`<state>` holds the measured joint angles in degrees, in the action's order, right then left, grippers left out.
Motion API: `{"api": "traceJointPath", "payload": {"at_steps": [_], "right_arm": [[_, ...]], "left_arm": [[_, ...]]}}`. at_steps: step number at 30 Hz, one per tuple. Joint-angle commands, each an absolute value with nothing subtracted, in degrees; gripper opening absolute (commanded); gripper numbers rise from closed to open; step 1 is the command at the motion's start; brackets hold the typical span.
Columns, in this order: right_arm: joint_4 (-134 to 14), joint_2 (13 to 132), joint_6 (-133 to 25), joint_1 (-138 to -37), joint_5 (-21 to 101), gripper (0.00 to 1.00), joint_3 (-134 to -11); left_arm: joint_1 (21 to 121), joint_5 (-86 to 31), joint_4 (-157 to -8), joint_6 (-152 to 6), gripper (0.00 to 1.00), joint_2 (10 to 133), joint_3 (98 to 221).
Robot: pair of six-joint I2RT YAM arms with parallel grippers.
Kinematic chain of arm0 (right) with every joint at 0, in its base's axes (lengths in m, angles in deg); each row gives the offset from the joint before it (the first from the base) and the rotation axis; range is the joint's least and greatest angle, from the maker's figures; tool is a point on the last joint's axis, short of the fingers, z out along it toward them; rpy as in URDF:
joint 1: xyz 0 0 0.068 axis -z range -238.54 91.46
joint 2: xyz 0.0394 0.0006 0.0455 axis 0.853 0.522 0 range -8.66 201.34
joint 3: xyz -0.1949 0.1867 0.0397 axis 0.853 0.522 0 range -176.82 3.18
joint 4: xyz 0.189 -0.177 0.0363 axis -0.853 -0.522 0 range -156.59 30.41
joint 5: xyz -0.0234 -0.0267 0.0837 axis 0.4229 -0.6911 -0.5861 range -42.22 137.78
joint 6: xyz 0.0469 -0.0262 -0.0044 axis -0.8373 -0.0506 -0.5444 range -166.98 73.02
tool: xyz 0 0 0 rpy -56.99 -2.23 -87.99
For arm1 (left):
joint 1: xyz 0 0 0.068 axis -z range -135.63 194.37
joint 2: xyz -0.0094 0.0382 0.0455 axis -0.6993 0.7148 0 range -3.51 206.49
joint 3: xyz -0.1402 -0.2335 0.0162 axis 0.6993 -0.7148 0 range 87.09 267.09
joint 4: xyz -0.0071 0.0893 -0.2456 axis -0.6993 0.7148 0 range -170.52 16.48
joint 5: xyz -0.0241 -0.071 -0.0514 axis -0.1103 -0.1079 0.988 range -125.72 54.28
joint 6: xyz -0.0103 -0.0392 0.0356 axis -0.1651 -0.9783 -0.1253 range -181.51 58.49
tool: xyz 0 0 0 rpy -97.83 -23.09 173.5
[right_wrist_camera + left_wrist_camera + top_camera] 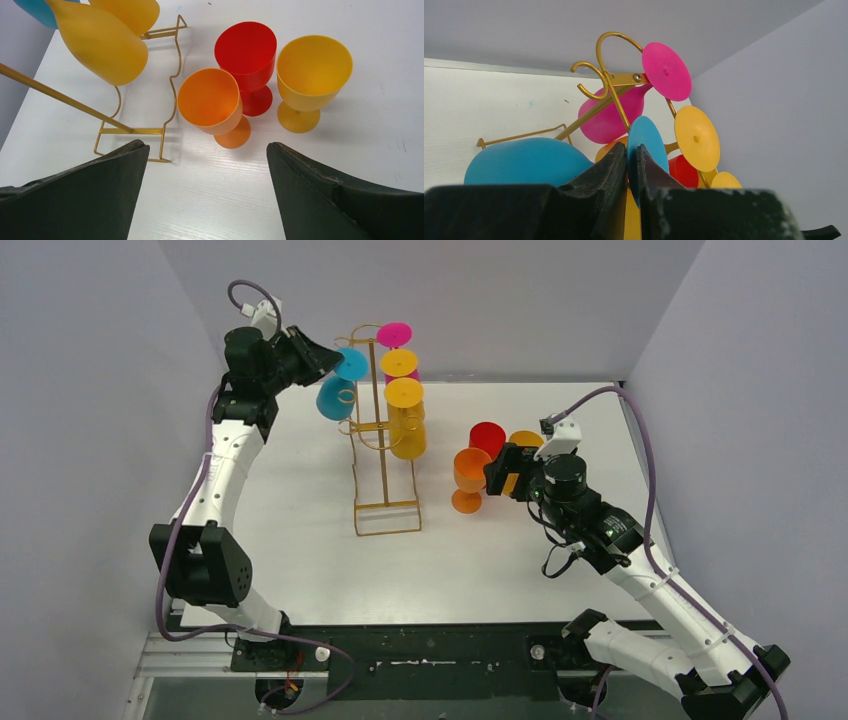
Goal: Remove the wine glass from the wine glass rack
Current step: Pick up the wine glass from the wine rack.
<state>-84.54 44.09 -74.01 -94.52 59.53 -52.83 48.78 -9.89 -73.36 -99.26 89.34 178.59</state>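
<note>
The gold wire wine glass rack [384, 455] stands mid-table, also in the left wrist view [609, 80] and the right wrist view [135, 131]. A blue wine glass [335, 400] hangs tilted at its upper left. My left gripper [318, 362] is shut on the blue glass's foot disc [649, 140], with the bowl [524, 162] to the left. Whether the stem still sits in a hook is hidden. My right gripper [500, 472] is open and empty above the table [207, 146].
A pink glass [394, 336] and two yellow glasses [405, 393] hang on the rack's right side. An orange [210, 100], a red [246, 50] and a yellow glass [314, 70] stand upright on the table just beyond my right gripper. Grey walls enclose the table.
</note>
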Motion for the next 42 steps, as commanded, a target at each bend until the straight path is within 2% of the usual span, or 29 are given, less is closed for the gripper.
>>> {"api": "traceJointPath", "payload": {"at_steps": [1, 6, 13, 32, 36, 42], "right_arm": [[-83.7, 44.1, -73.4, -94.3, 60.7, 0.92, -54.4], [-84.2, 44.1, -72.7, -94.3, 60.8, 0.93, -54.4], [-84.1, 44.5, -72.4, -94.2, 59.2, 0.93, -54.6], [-84.1, 45.0, -72.0, -94.2, 57.7, 0.94, -55.1], [-84.0, 44.8, -72.4, -94.3, 57.7, 0.94, -54.9], [-83.6, 44.5, -73.3, -94.2, 58.3, 0.94, -54.5]], "left_arm": [[48.5, -8.1, -79.7, -102.2, 0.0, 85.9, 175.9], [48.1, -7.4, -79.7, -103.5, 0.0, 85.8, 175.6], [46.6, -5.2, -89.8, -113.1, 0.0, 85.3, 172.1], [44.6, -4.8, -96.5, -120.0, 0.0, 82.9, 167.5], [42.5, -3.7, -104.0, -124.2, 0.0, 82.1, 164.3], [41.6, -3.2, -103.4, -124.3, 0.0, 82.0, 163.9]]}}
